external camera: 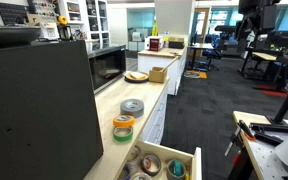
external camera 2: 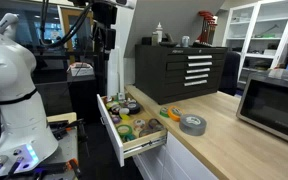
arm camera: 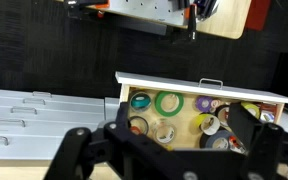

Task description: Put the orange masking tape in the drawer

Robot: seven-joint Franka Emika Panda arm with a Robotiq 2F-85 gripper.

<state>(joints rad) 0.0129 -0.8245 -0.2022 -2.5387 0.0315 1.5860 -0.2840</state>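
Right now, in an exterior view, a white robot body (external camera 2: pixel 9 70) stands at far left; next to it the drawer (external camera 2: pixel 132 128) hangs pulled out of the counter (external camera 2: pixel 234 150), with assorted tape rolls inside; further right a grey roll (external camera 2: pixel 192 123) lies flat on the countertop, and a microwave (external camera 2: pixel 274 105) closes the right edge. From the opposite side I see the orange masking tape (external camera: pixel 123 121) lying flat on the counter, outside the drawer, between the open drawer and the grey roll; a green roll (external camera: pixel 122 134) sits just beside it on the drawer side, though I cannot tell whether the two touch. In the wrist view the gripper (arm camera: pixel 160 130) hovers above the open drawer; its dark fingers (arm camera: pixel 76 145) stand wide apart with nothing between them; I look down on the rolls through the gap.
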